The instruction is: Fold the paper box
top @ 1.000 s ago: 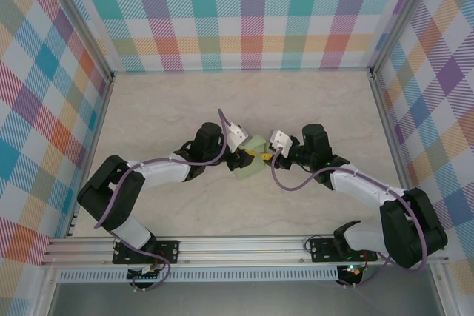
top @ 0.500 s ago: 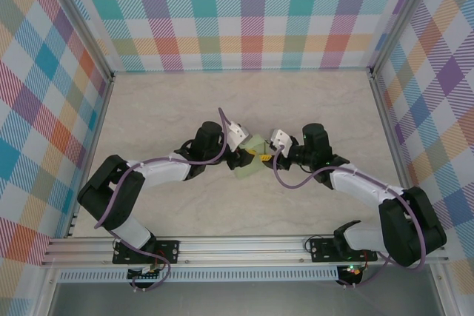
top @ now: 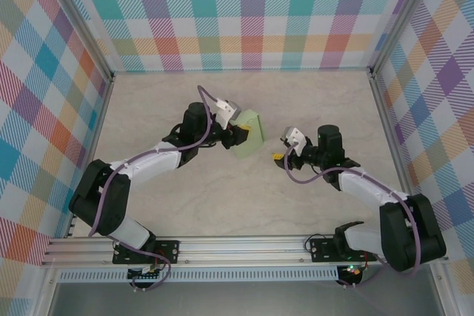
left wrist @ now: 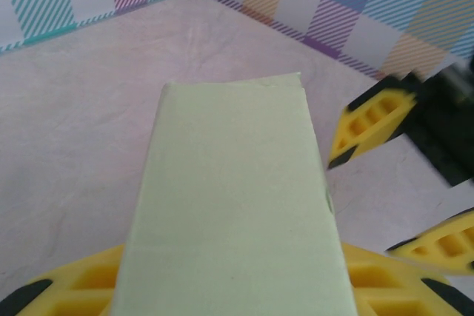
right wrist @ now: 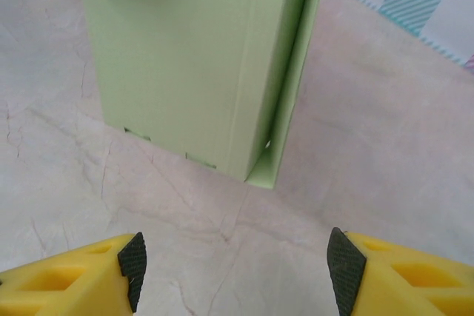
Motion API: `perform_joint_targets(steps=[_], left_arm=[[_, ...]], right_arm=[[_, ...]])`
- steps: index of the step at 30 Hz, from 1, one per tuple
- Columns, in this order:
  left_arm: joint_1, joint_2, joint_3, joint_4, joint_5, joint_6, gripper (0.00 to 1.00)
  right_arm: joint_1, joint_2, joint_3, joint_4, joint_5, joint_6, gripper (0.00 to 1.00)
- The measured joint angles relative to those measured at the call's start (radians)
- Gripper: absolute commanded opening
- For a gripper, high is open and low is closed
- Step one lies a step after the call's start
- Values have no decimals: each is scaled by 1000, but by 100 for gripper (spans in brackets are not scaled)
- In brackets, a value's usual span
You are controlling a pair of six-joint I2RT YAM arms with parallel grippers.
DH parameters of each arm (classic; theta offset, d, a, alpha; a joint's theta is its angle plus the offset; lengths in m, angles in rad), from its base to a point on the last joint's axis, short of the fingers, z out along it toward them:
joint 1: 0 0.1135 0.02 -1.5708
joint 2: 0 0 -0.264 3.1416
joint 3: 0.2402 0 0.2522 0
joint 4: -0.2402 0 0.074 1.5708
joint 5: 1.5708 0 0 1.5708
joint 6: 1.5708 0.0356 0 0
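Holding duty sits with the left pincer (top: 238, 137): its yellow fingers are clamped on the near end of the paper box (top: 248, 132), which you will find about mid-counter, roughly halfway between the near and far edges and a little left of centre. Right pincer (right wrist: 238, 258) is spread wide with nothing between its fingers, standing off to the right of the box and apart from it. Box reads as already formed into a slim rectangular carton, so you are likely at the closing stage. One long side panel (right wrist: 292, 72) stands slightly off the main face at its lower corner and looks untucked. Long axis runs straight out from the left pincer's grip; from above it lies on a diagonal, free end toward the far edge and a touch to the right. Whether the lower end touches the counter (top: 185, 205) can't be told. Next move, as a judgement: bring the right pincer back in square to that loose panel and press it home while the left grip keeps the carton from twisting.
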Motion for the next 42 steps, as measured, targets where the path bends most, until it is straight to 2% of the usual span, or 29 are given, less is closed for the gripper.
perform_joint_targets(steps=[8, 14, 26, 31, 36, 42], left_arm=[[17, -23, 16, 27, 56, -109, 43], [19, -25, 16, 76, 63, -181, 43], [19, -24, 17, 98, 74, -233, 43], [19, -15, 18, 99, 73, -254, 43], [19, -8, 18, 112, 42, -286, 43], [3, -8, 8, 129, -20, -344, 41]], right_arm=[[9, 100, 45, 24, -29, 4, 67], [45, 109, 77, 32, -34, 3, 67], [62, 129, 84, 105, 93, 43, 69], [64, 129, 84, 114, 80, 54, 67], [114, 128, 84, 90, 69, 49, 67], [165, 127, 84, 95, 150, 71, 67]])
